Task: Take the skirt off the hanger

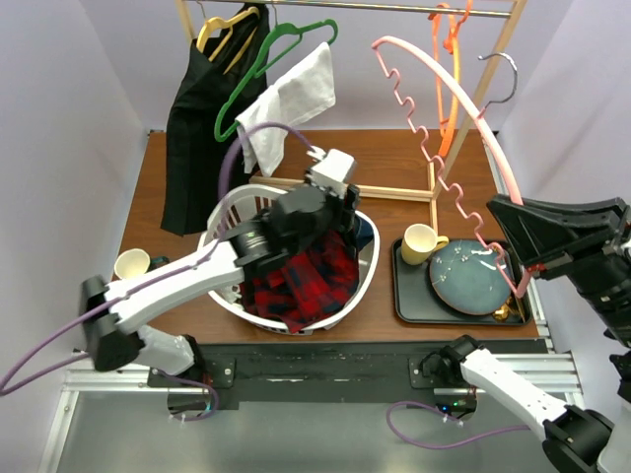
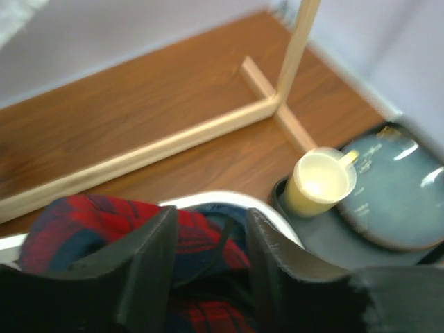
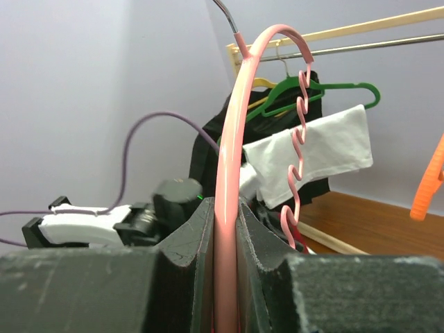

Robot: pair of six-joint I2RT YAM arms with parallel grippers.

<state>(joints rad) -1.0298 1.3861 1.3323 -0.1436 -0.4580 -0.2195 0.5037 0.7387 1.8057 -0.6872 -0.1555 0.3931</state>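
Item one, left gripper (image 2: 211, 223): its jaws stand apart with nothing pinched between them, and through the gap you look down on the red plaid skirt (image 2: 76, 223). It points nearly level over the white laundry basket (image 1: 371, 264), well above the table; whether the fingertips brush the fabric you cannot tell. The forearm reaches forward and to the right from its base at the near left corner, the wrist bent over the basket's far rim. Read this as a pose for dropping or letting go, since the skirt lies heaped inside the basket, bearing on nothing but the basket itself. Item two, right gripper (image 3: 225, 211): clamped tight on the pink hanger (image 3: 232, 125), both pads pressed flat against its lower shaft. You hold the hanger up and tilted over the right side of the table, its notched bar and metal hook in the air and no garment on it. That grip likely serves to steady the hanger away from the basket, so the cloth can come free without dragging. The right arm rises from the near right corner, with the wrist high beside the tray (image 1: 404, 298). Item three, bystanders: a yellow mug (image 1: 422, 242) and a blue plate (image 1: 471, 276) sit on that tray, well apart from the basket. Judged from this layout, skirt and hanger are already parted.
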